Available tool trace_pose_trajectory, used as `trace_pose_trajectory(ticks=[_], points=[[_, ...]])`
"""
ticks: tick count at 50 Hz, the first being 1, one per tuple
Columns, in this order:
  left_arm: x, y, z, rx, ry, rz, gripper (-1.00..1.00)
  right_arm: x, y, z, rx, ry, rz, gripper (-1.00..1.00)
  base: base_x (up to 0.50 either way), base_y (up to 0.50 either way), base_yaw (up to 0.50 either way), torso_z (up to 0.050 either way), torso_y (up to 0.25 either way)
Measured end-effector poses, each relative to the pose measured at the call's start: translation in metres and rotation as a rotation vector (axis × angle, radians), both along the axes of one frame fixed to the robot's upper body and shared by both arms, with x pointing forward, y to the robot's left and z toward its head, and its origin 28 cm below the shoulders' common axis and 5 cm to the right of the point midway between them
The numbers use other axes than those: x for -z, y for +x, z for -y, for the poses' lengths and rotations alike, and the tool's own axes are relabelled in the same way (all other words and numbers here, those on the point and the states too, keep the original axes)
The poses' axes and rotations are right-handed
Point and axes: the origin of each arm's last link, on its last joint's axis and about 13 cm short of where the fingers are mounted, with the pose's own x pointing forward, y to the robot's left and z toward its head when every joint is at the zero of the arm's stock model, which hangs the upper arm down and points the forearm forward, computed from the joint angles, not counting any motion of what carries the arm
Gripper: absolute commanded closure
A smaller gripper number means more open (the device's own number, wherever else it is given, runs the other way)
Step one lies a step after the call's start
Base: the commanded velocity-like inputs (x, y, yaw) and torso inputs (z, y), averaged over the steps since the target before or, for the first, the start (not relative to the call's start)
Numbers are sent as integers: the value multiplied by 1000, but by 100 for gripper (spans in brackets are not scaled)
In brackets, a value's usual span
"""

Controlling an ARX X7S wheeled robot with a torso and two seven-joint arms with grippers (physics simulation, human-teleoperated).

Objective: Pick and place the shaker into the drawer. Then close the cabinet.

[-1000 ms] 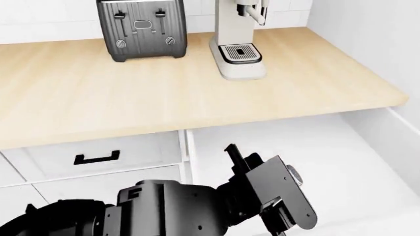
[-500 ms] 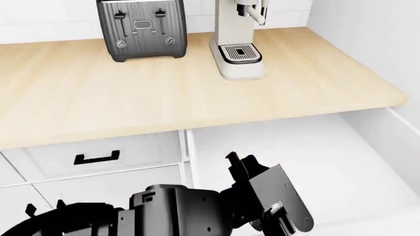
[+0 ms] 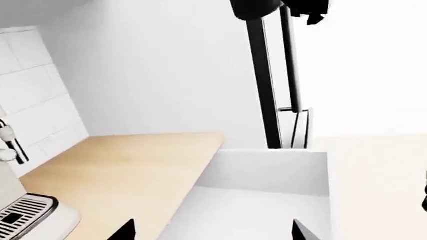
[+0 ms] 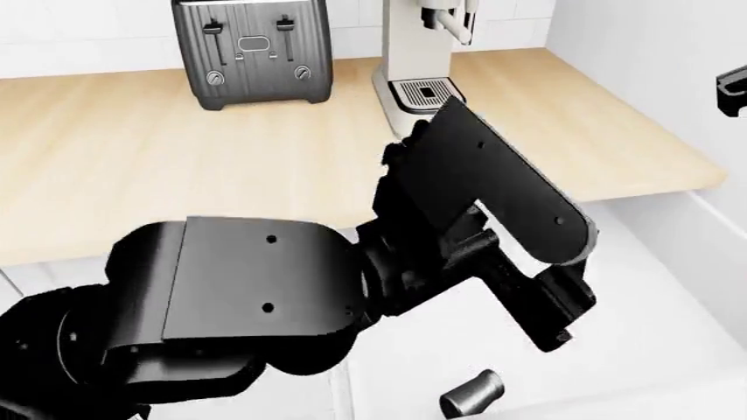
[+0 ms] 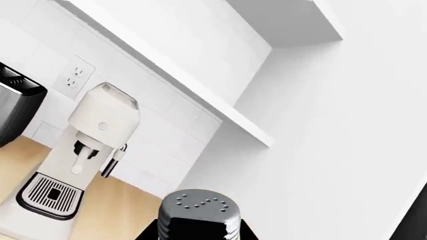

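- Off the tabletop's (image 4: 117,157) end near the coffee machine (image 5: 93,145), the right pincer (image 5: 199,231) is seemingly clasping the shaker (image 5: 197,206), cap upward.
- The left pincer (image 3: 212,232) is hanging spread over the open drawer (image 3: 267,170).
- The shaker is looking light, stiff and slick, so squeezing its ribbed sides is looking safest.

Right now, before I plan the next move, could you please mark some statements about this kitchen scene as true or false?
1. The drawer is open. True.
2. In the head view, the toaster stands right of the coffee machine. False: it stands to the left.
3. The left hand is open and holds nothing. True.
4. The shaker stands on the counter beside the toaster. False: it shows close before the right wrist camera, off the counter.
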Motion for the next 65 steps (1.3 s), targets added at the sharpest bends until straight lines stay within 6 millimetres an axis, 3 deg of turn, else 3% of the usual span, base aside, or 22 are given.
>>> trace_pose_trajectory(ticks=[8,16,31,41,50,65], points=[[-43,1,-23,-59,-147,76,-100,12,9,-4,-39,9,-63,100,0,0,0,0,0],[-63,0,-49,-136,-248,127,-100,26,17,-6,-90,12,-147,100,0,0,0,0,0],[-65,-5,-84,-262,-342,150,-100,30,29,7,-161,-57,-352,100,0,0,0,0,1],[-64,-7,-95,-302,-376,153,-100,1,27,23,-215,-212,-533,100,0,0,0,0,0],[-61,-10,-98,-313,-393,144,-100,-26,28,18,-260,-349,-688,100,0,0,0,0,0],[-58,-20,-106,-330,-413,125,-100,8,82,3,-274,-361,-857,100,0,0,0,0,0]])
